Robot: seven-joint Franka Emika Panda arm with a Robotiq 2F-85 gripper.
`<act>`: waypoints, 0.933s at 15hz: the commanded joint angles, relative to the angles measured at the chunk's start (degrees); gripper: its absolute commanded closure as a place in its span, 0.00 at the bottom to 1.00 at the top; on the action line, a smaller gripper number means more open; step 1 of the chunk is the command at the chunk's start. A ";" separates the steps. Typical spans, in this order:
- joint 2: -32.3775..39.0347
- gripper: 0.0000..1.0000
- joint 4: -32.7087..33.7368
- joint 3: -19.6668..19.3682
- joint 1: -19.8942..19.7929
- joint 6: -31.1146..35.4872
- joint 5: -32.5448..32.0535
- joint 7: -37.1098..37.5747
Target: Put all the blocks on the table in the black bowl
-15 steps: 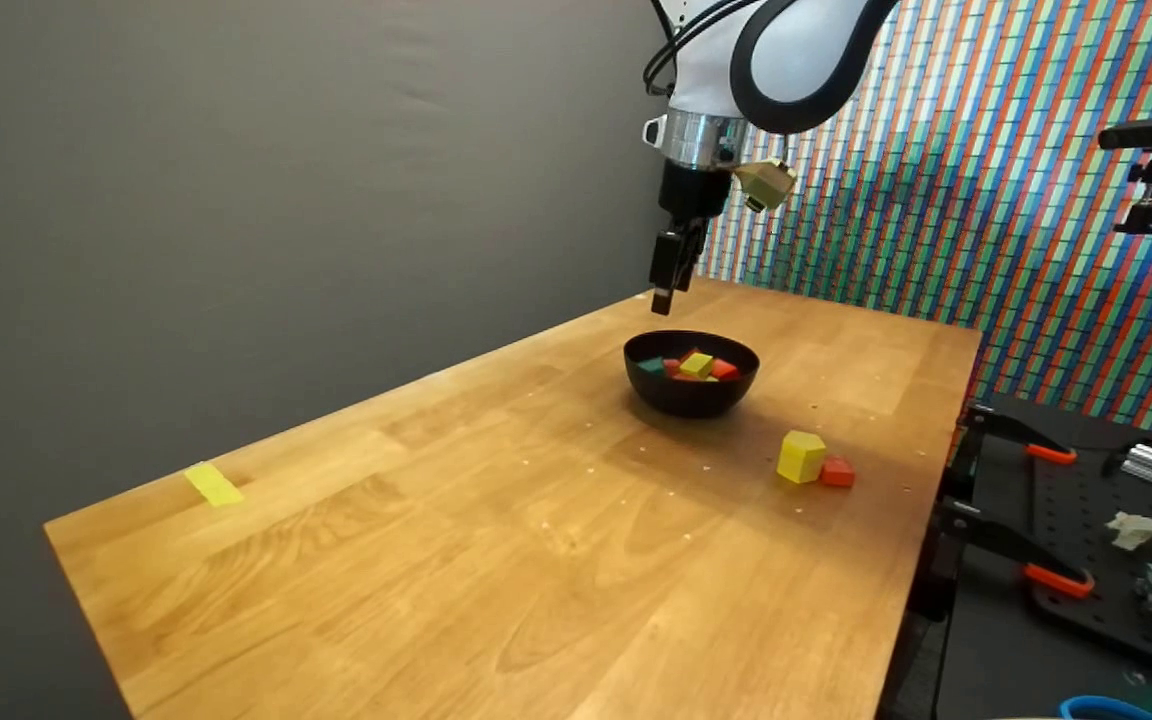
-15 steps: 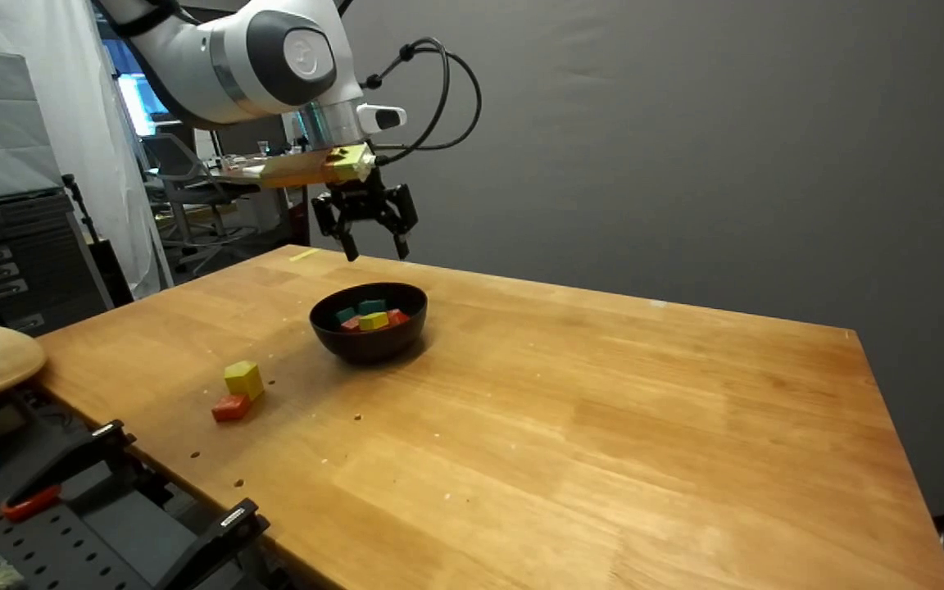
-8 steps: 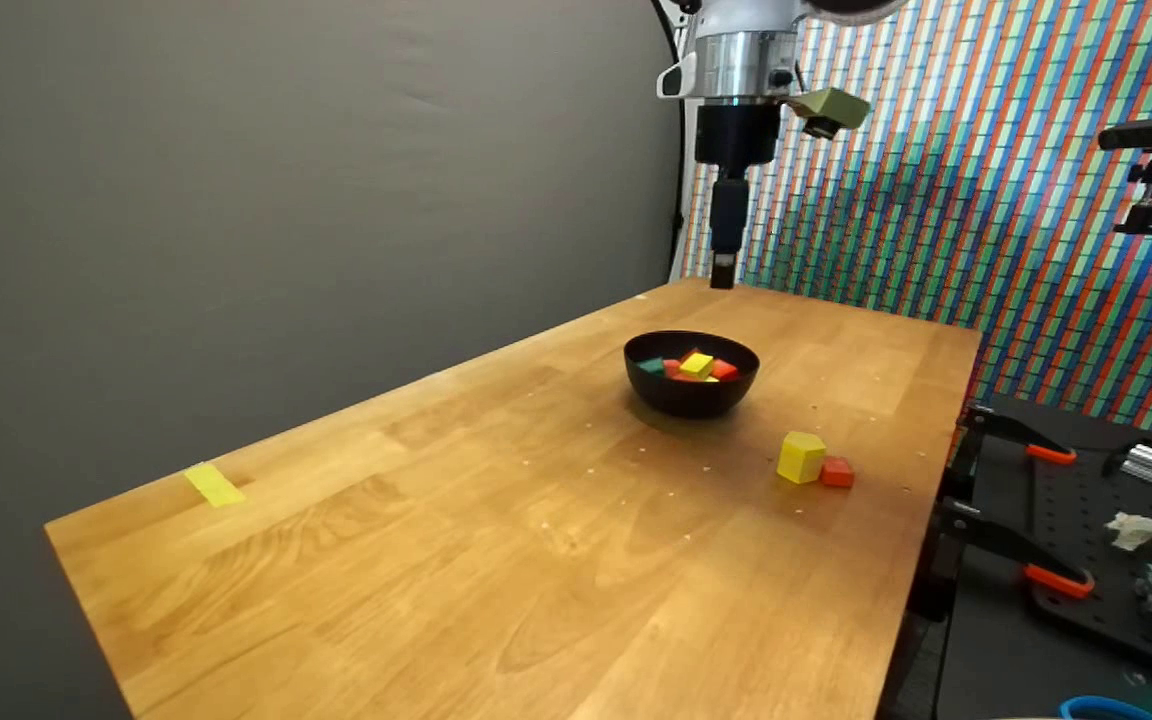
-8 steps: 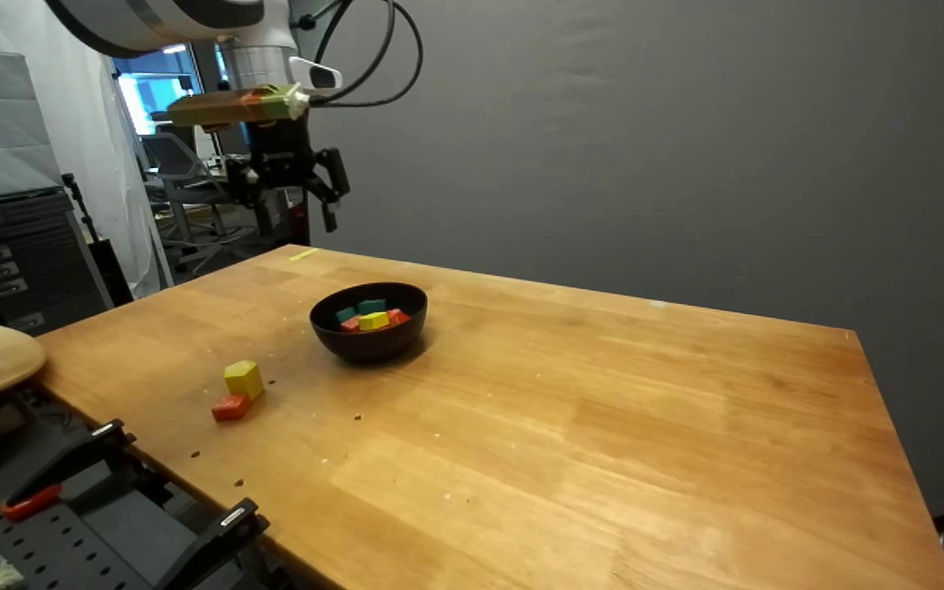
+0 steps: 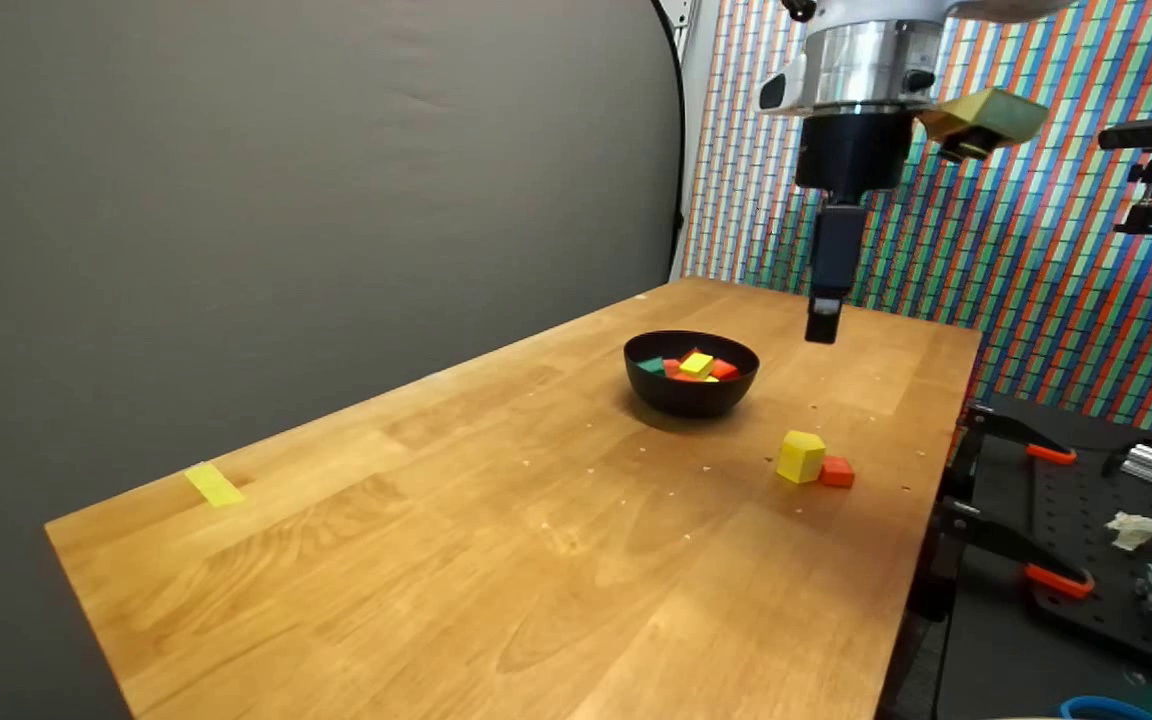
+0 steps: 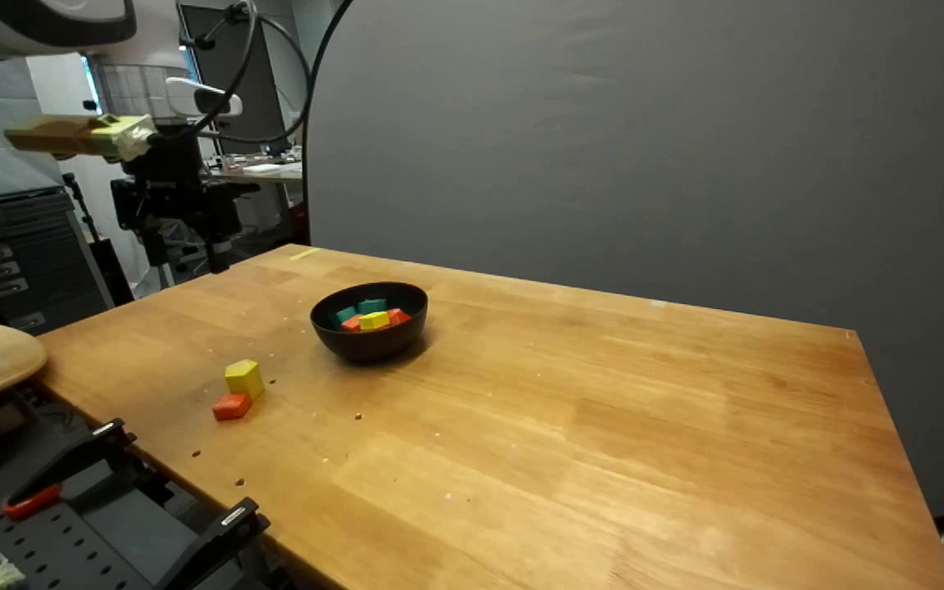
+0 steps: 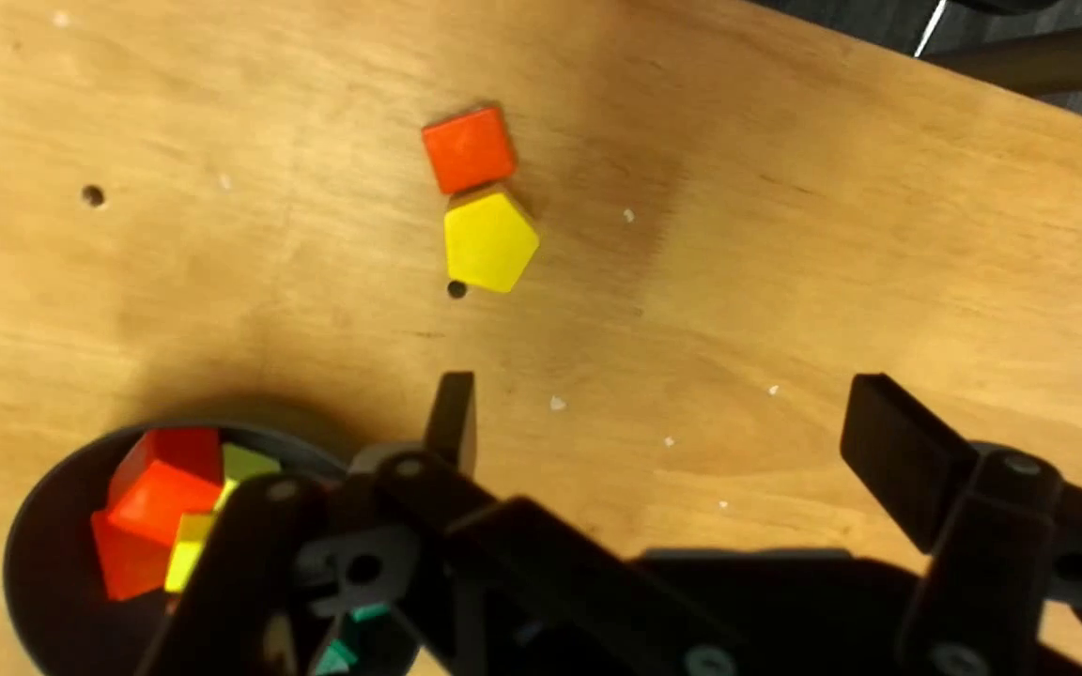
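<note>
A yellow block (image 7: 490,242) and a red block (image 7: 469,150) on the desk (image 7: 785,235), with the claw (image 7: 665,418) spread above

In the wrist view, the claw's two fingers (image 7: 907,460) stand wide apart, with wood grain showing between them; ahead of their tips lie the loose blocks; the yellow one is a five-sided prism, flat face up, with the red one just beside it; whether they touch I cannot tell; a small dark hole (image 7: 456,289) in the wood shows at the yellow one's edge; the black bowl (image 7: 45,554) is at the lower left, partly hidden by the claw, and inside it lie further blocks (image 7: 165,498) in red, yellow and green.

In an exterior view, a strip of yellow tape (image 5: 214,484) lies near a corner of the desk; the bowl stands upright, near the loose pair and well apart from the tape; the claw hangs in the air, side-on, so its spread does not show from here; black clamps (image 5: 996,540) with orange handles sit at the desk's edge.

In an exterior view, the claw's fingers point down, dark against a cluttered background, with a gap between them; in the bowl, green blocks (image 6: 373,306) lie behind a yellow one and red ones; a round wooden board (image 6: 21,352) is just beside the desk.
</note>
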 commanded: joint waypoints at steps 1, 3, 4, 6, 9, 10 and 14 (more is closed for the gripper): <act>3.75 0.00 -1.86 2.59 0.83 9.11 3.33 10.96; 6.49 0.00 -3.08 4.43 -0.15 15.18 1.45 18.64; 8.73 0.00 -3.04 5.83 -1.63 18.47 -2.49 24.25; 11.75 0.00 -2.99 9.83 -8.45 21.98 -9.90 32.85; 10.83 0.00 -2.77 9.55 -13.02 18.11 -22.69 46.73; 10.21 0.00 -2.65 9.27 -13.90 16.38 -26.27 51.14; 15.52 0.00 -2.41 8.69 -15.02 19.11 -37.84 62.24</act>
